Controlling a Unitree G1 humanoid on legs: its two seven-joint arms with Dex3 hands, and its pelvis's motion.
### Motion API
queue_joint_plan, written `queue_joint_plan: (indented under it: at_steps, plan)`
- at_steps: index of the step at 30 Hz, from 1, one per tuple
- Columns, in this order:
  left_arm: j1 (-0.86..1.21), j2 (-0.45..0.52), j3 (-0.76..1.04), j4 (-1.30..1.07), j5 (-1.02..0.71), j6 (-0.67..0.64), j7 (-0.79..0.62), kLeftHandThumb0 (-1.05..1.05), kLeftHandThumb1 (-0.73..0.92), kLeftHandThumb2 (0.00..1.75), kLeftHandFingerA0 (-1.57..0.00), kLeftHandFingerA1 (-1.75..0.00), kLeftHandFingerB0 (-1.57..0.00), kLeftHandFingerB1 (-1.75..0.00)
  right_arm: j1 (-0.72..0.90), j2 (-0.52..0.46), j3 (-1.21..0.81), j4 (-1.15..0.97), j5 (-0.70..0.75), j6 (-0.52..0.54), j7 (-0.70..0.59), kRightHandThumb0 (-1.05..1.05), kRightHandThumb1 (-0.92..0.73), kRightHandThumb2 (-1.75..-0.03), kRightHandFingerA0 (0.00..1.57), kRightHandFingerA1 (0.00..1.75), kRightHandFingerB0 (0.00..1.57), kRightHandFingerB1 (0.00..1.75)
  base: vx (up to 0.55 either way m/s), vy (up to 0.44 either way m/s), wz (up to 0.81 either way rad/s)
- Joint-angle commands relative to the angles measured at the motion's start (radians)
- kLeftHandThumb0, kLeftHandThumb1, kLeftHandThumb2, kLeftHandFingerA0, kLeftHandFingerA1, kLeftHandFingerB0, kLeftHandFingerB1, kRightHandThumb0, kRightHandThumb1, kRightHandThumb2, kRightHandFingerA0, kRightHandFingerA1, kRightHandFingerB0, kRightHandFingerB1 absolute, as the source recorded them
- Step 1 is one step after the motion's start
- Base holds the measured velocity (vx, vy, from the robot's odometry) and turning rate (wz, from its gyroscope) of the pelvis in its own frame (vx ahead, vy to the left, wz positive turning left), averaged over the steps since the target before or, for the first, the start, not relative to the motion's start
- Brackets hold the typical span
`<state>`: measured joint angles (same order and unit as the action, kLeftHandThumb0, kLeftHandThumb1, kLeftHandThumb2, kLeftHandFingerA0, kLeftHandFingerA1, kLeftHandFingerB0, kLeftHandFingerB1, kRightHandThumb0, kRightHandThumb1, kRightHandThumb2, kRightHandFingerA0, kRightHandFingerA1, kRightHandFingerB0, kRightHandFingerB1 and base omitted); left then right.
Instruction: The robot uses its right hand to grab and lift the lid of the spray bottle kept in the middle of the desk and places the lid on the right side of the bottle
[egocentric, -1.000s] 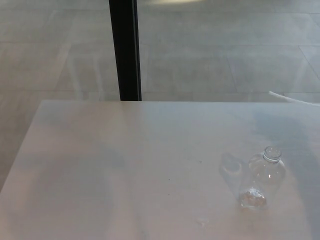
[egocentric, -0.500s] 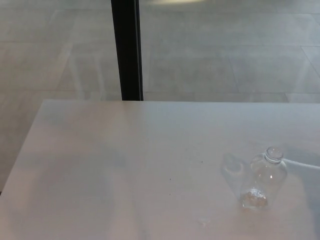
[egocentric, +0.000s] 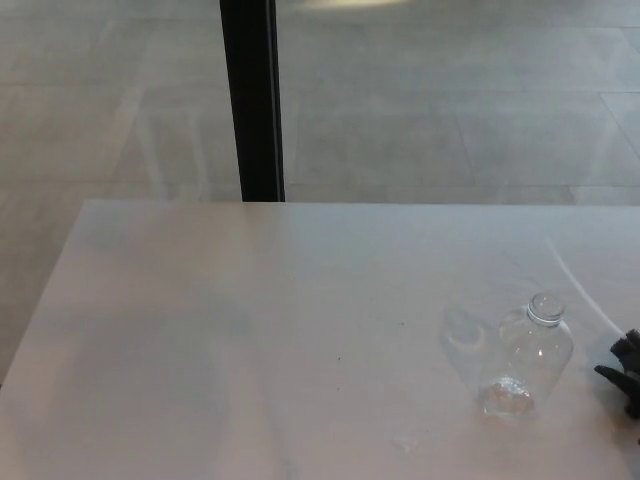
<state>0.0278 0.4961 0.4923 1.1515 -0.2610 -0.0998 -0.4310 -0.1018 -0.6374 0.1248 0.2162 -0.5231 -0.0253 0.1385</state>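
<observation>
Now the black spray lid has arrived at the picture's right edge, where half a second ago only its tube showed. Only a part of it pokes in, just beside the bottle and not touching it; whether the right hand is spread or closed, I cannot tell with no clear sight of it, nor whether it still holds the lid. The lid's thin white tube (egocentric: 580, 287) now runs slantwise across the desk behind the bottle, down toward the lid's black head.

The clear spray bottle (egocentric: 524, 362) stands upright on the white desk (egocentric: 250, 340), over toward the right side, in the same spot as before. Its neck is open, the lid off. A faint shadow lies just to the bottle's left. Beyond the desk's far edge, a black post (egocentric: 252, 100) rises from the grey floor (egocentric: 450, 100). No sign of the left hand.
</observation>
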Motion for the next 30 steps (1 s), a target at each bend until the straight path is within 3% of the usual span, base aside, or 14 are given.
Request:
queue_joint_plan:
  at_steps: [1,2,3,7,9,10,11,12,20,23,26,28,29,30]
  plan:
    - [0.004,0.005,0.000,0.000,-0.007,-0.021,0.011,-1.05,0.35,1.14,-0.66,-1.11,-0.47,-0.97,0.030,-0.065,0.009,-0.082,0.033,0.033,0.166,-0.91,-0.54,-0.85,0.00,0.08,0.06,0.08,0.00,0.000,0.00]
    - [0.003,0.005,0.003,0.003,-0.010,-0.019,0.012,-1.03,0.42,0.90,-0.58,-1.17,-0.40,-1.09,0.042,-0.085,0.003,-0.124,0.046,0.034,0.201,-0.96,-0.56,-0.89,0.00,0.09,0.08,0.02,0.00,0.000,0.00]
    - [0.002,0.007,0.002,0.000,-0.009,-0.014,0.012,-1.05,0.36,1.16,-0.64,-1.08,-0.35,-0.90,0.046,-0.093,-0.001,-0.144,0.053,0.040,0.218,-0.98,-0.56,-0.91,0.00,0.11,0.05,0.00,0.00,0.000,0.00]
    - [0.006,0.007,0.000,-0.001,-0.006,-0.022,0.015,-1.05,0.36,1.16,-0.65,-1.09,-0.40,-0.92,0.058,-0.135,-0.037,-0.207,0.111,0.048,0.290,-0.96,-0.53,-0.91,0.00,0.15,0.00,0.00,0.00,0.000,0.00]
    - [0.000,0.009,0.002,0.010,-0.007,-0.017,0.016,-1.05,0.32,1.06,-0.63,-1.09,-0.44,-0.96,0.071,-0.154,-0.068,-0.235,0.147,0.044,0.314,-0.94,-0.52,-0.92,0.00,0.18,0.04,0.00,0.00,0.000,0.00]
    - [0.000,0.009,0.003,0.011,-0.007,-0.018,0.017,-1.04,0.42,0.88,-0.57,-1.18,-0.38,-1.09,0.085,-0.170,-0.100,-0.257,0.180,0.043,0.333,-0.95,-0.53,-0.92,0.00,0.18,0.02,0.00,0.00,0.000,0.00]
    - [0.000,0.009,0.003,0.012,-0.008,-0.018,0.017,-1.04,0.42,0.88,-0.57,-1.18,-0.38,-1.09,0.092,-0.176,-0.115,-0.269,0.194,0.044,0.344,-0.95,-0.53,-0.92,0.00,0.18,0.02,0.00,0.00,0.000,0.00]
    - [0.002,0.008,0.009,0.012,-0.013,-0.018,0.015,-1.05,0.32,1.14,-0.65,-1.10,-0.31,-0.89,0.100,-0.189,-0.153,-0.295,0.233,0.061,0.373,-0.94,-0.53,-0.91,0.00,0.17,0.00,0.00,0.00,0.000,0.00]
    - [0.008,0.010,0.003,0.010,-0.007,-0.021,0.014,-1.03,0.32,1.06,-0.63,-1.07,-0.45,-0.96,0.192,-0.234,-0.465,-0.380,0.360,0.084,0.409,-0.96,-0.58,-0.94,0.00,0.10,0.06,0.00,0.00,0.000,0.00]
    - [0.009,0.010,0.010,0.010,-0.015,-0.019,0.013,-1.05,0.36,1.16,-0.66,-1.10,-0.40,-0.92,0.216,-0.209,-0.659,-0.277,0.395,0.026,0.325,-0.95,-0.59,-0.97,0.00,0.14,0.05,0.10,0.00,0.000,0.00]
    - [0.009,0.011,0.014,0.013,-0.020,-0.017,0.004,-1.04,0.32,1.06,-0.63,-1.10,-0.45,-0.97,0.246,-0.175,-0.806,-0.245,0.380,0.091,0.253,-0.96,-0.62,-0.99,0.00,0.27,0.06,0.26,0.00,0.000,0.00]
    - [0.010,0.011,0.015,0.015,-0.020,-0.020,0.002,-1.05,0.34,1.15,-0.66,-1.10,-0.39,-0.93,0.250,-0.145,-0.872,-0.212,0.392,0.093,0.211,-0.94,-0.61,-0.99,0.00,0.33,0.06,0.31,0.00,0.000,0.00]
    - [0.009,0.011,0.014,0.016,-0.019,-0.022,0.002,-1.05,0.44,0.86,-0.59,-1.20,-0.40,-1.09,0.238,-0.118,-0.919,-0.178,0.413,0.108,0.167,-0.88,-0.71,-0.62,0.00,0.20,0.03,0.46,0.00,0.000,0.00]
    - [0.005,0.010,0.013,0.018,-0.018,-0.022,0.001,-1.05,0.44,0.86,-0.59,-1.20,-0.40,-1.09,0.221,-0.089,-0.960,-0.153,0.435,0.131,0.132,-0.88,-0.71,-0.62,0.00,0.20,0.03,0.46,0.00,0.000,0.00]
